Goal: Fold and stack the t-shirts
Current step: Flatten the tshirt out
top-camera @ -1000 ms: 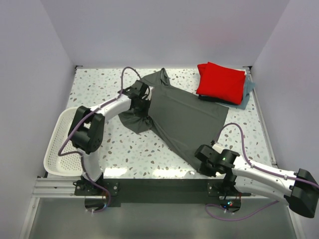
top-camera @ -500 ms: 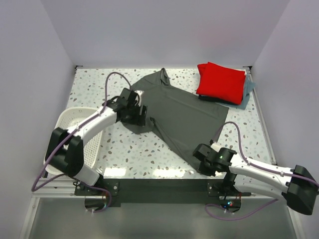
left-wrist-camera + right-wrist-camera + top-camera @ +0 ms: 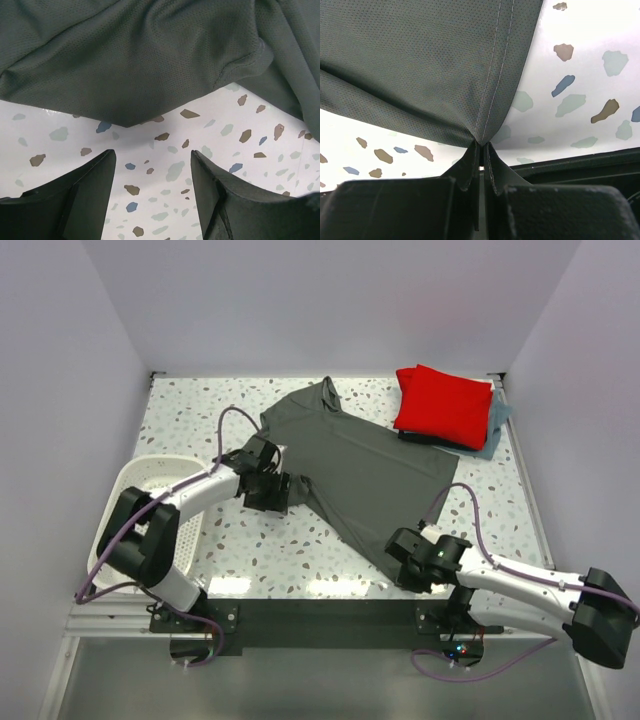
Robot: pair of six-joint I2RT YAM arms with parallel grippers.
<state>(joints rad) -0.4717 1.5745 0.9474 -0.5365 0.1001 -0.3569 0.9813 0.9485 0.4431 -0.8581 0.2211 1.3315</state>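
The dark grey t-shirt point(image 3: 365, 465) is pinched at its 5 o'clock hem by the right gripper point(image 3: 481, 148); the left gripper point(image 3: 151, 160) is open but closing at 9 o'clock.

Reads as matt, finely perforated knit cloth on the dark grey t-shirt point(image 3: 150, 50), with pale stitching along the hem by the right gripper point(image 3: 481, 149). Looks soft and matt on the folded red t-shirt point(image 3: 445, 405) and light blue-grey t-shirt point(image 3: 502, 420), far right. Gleams smooth, white and speckled like terrazzo across the surface point(image 3: 190, 410). Appears as matt black plastic on the jaws, and as white perforated plastic on the basket point(image 3: 115, 515) at left.
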